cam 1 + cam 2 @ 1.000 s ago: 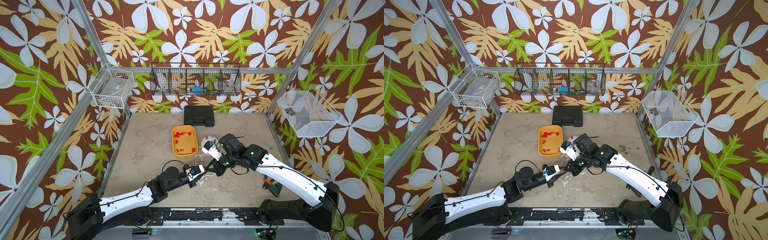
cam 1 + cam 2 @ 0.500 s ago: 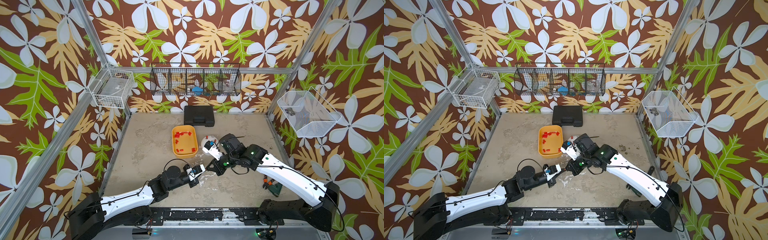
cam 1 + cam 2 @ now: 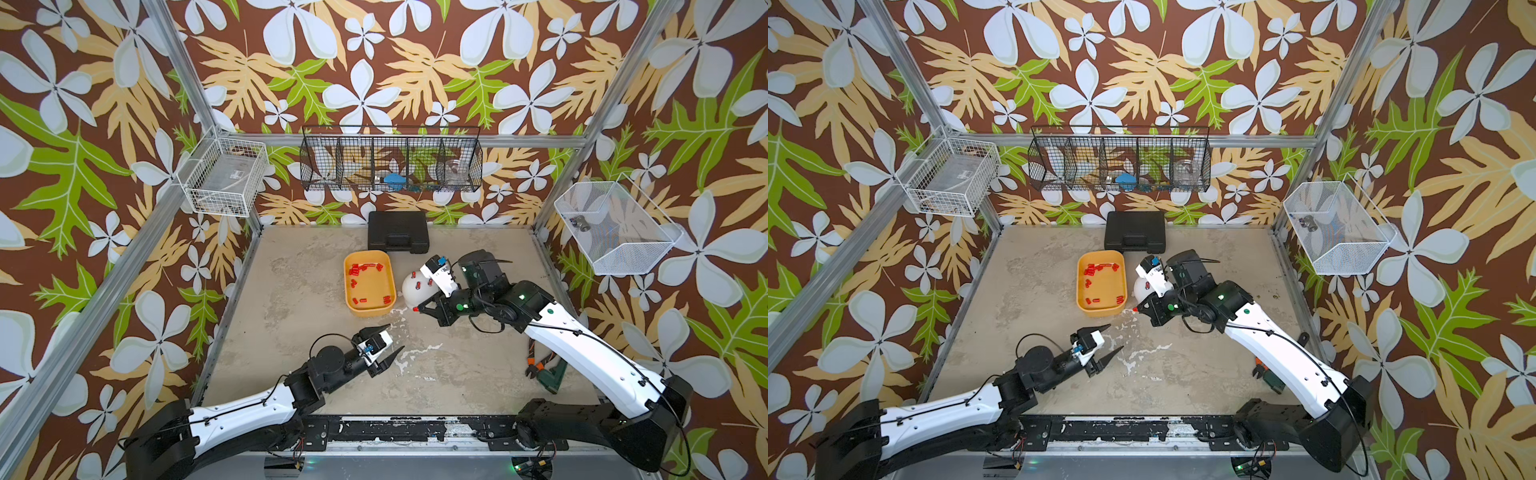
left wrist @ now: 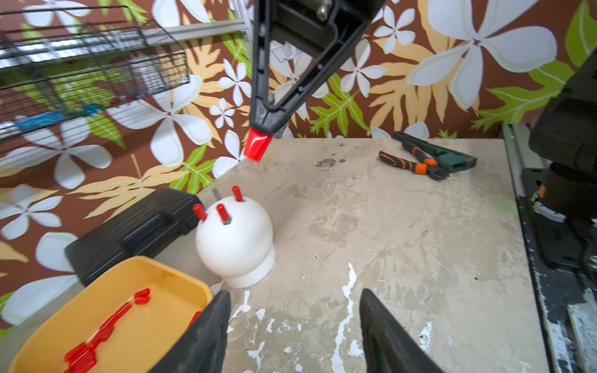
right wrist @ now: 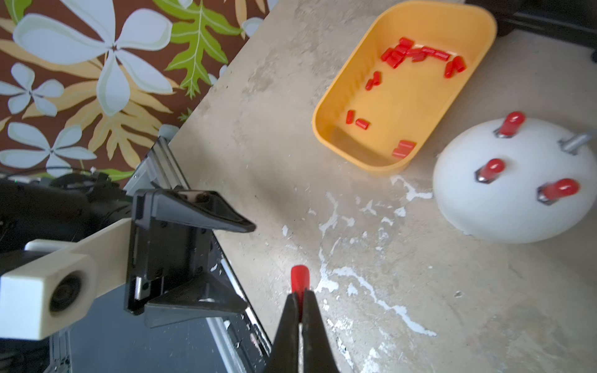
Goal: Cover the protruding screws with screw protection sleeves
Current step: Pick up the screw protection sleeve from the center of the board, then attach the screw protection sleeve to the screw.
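Note:
The white dome [image 3: 415, 291] [image 4: 234, 239] [image 5: 513, 200] stands just right of the yellow tray [image 3: 370, 291] [image 5: 403, 97]. Three of its protruding screws wear red caps [image 4: 223, 212] [image 5: 560, 189]; one screw [image 4: 215, 193] [image 5: 578, 142] is bare. Several loose screw protection sleeves [image 3: 365, 268] [image 5: 416, 55] lie in the tray. My right gripper [image 3: 417, 309] [image 3: 1136, 309] [image 5: 299, 295] is shut on one red sleeve [image 5: 299, 277] [image 4: 257, 147], held above the table in front of the dome. My left gripper [image 3: 395, 337] [image 3: 1116, 336] [image 4: 294, 292] stands open and empty, nearer the front.
A black case [image 3: 398, 231] lies at the back behind the tray. Pliers [image 3: 544, 368] [image 4: 423, 161] lie at the right under my right arm. Wire baskets [image 3: 390, 160] hang on the back and side walls.
My left gripper's jaws have opened wider. My right gripper stays shut on the red sleeve. Both arms have moved apart.

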